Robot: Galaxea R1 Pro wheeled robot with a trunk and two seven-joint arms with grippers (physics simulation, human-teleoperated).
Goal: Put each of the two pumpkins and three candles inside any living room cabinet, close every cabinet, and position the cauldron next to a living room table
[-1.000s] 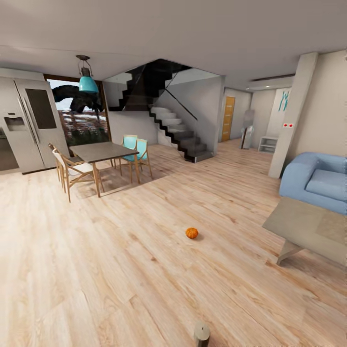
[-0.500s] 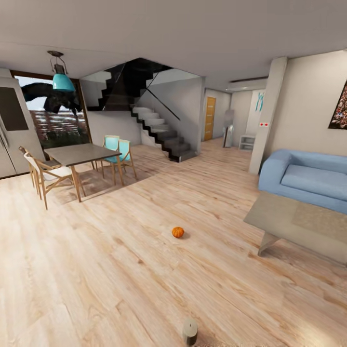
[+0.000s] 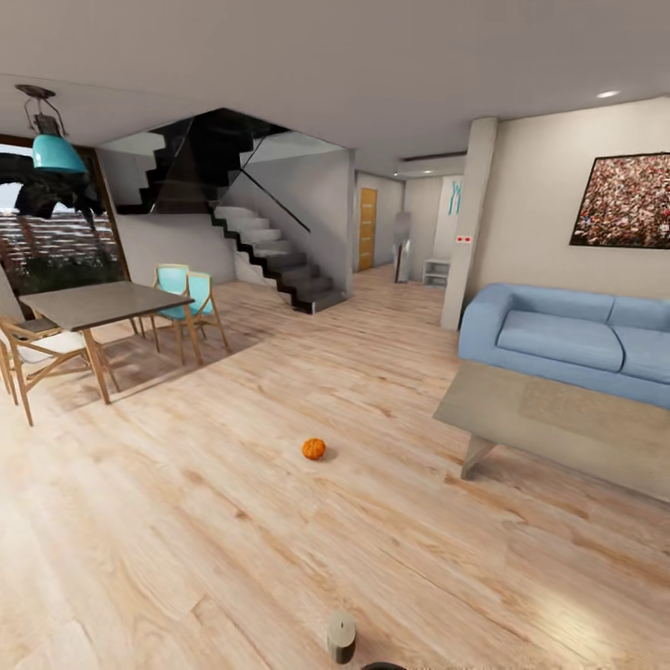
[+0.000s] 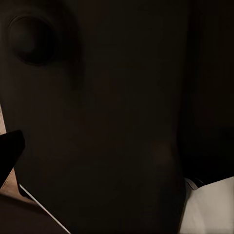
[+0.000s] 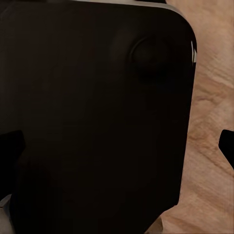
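Pumpkin (image 3: 314, 448) and candle (image 3: 341, 636) both lie loose on the wooden floor (image 3: 186, 521), nothing carrying them, so each must be picked up from low down. From left to right stand the dining table (image 3: 93, 303) with chairs, the orange pumpkin in the open middle, the stubby candle nearer the robot, then the low coffee table (image 3: 558, 419) before the blue sofa (image 3: 568, 335). Both arms seem folded close against the dark body, judging from the wrist views. Whether each hand is apart or together, I cannot tell.
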